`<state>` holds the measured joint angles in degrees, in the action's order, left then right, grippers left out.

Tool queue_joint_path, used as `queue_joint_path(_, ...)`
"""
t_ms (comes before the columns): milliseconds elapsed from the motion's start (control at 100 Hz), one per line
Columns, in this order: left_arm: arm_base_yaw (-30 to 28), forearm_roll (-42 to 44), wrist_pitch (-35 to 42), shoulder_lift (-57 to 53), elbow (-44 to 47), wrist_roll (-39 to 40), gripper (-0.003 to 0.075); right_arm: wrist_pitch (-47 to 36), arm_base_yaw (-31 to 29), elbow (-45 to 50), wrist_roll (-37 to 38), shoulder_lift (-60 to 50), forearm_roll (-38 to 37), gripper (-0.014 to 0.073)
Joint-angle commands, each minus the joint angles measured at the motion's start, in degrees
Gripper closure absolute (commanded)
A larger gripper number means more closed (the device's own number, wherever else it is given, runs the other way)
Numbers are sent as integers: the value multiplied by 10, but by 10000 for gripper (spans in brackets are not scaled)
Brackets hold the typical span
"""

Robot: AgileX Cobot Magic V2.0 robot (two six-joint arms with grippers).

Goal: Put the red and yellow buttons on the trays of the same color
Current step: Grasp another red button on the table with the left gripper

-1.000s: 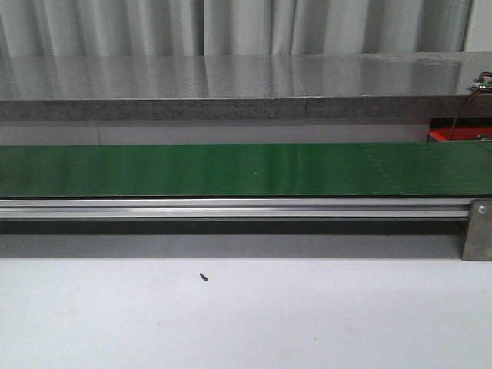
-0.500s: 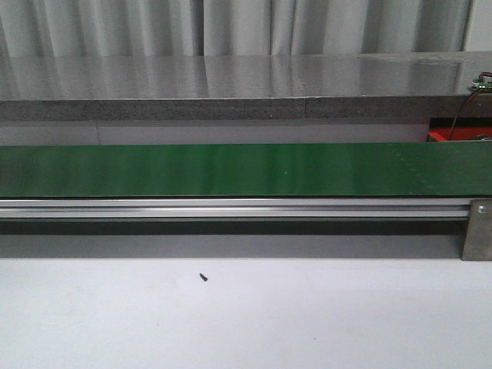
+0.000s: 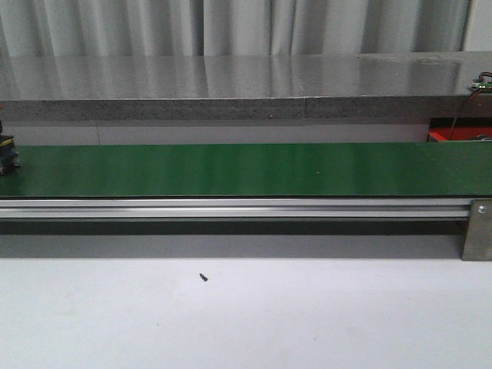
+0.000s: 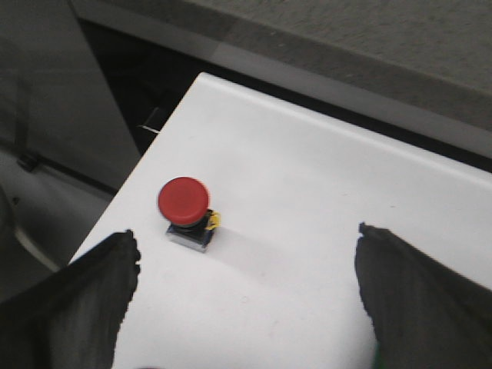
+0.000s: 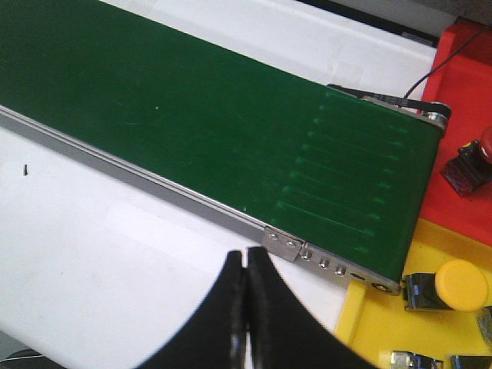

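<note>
Overhead on the left wrist view, a red button (image 4: pixel 184 201) stands upright on a white counter (image 4: pixel 323 200), near its corner edge. The left claw (image 4: pixel 246 284) hangs above with its dark fingers (image 4: pixel 84 296) spread wide apart, gripping nothing; the button sits closer to one finger than the other and touches neither.

From the right wrist, the right claw (image 5: pixel 247 304) has its two fingers pressed together with nothing between them, poised over the white surface just beside the metal rail (image 5: pixel 154 181) of the green conveyor belt (image 5: pixel 192 108). Past the belt's end lie a yellow tray (image 5: pixel 384 323) holding a yellow button (image 5: pixel 453 286) on its side, and a red tray (image 5: pixel 465 100) with a second red button (image 5: pixel 470 165) at its edge.

At the front, a small dark object (image 3: pixel 8 154) shows at the belt's left end; it is too cropped to identify.
</note>
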<state>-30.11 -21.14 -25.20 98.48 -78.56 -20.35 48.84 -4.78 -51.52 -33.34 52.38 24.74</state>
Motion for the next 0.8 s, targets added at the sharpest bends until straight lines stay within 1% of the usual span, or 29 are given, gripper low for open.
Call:
queue_joint_path(0,-14,-9,31,3,-36,0,149,-34,0,-15,-4,-3,9,688)
queue_joint_path(400,-18,0,36,137,-150,0,149,-30,0,-15,-4,-3,9,688)
queue_joint_path(790,-18,24,36,209,-221,0,149,-28,0,-15,-4,-3,9,688)
